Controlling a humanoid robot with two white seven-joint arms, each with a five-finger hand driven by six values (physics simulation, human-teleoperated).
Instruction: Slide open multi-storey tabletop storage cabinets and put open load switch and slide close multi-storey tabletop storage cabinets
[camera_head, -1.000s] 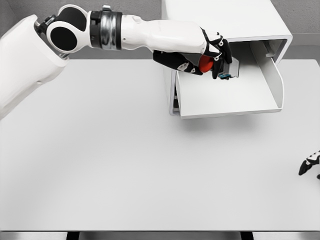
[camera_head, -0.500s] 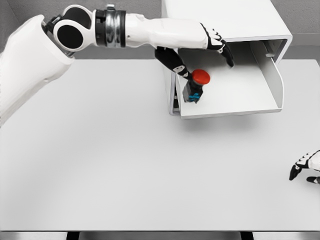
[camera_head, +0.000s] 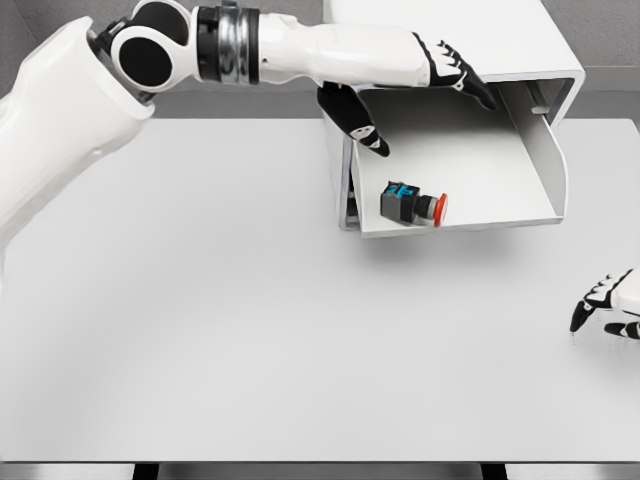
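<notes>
Below the left hand (camera_head: 415, 95), whose fingers are spread and empty, the load switch (camera_head: 411, 205) lies on its side inside the pulled-out drawer (camera_head: 500, 190), free for closing; right hand (camera_head: 605, 305) rests apart.

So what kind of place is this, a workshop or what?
Probably a simulated test bench, not a real workshop: a plain white tabletop, a white storage cabinet with its drawer slid open, and a red-button switch with a black body lying inside.

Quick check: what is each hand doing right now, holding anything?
Left hand: open, fingers spread above the drawer, holding nothing.
Right hand: at the right edge, holding nothing; fingers look relaxed.
</notes>
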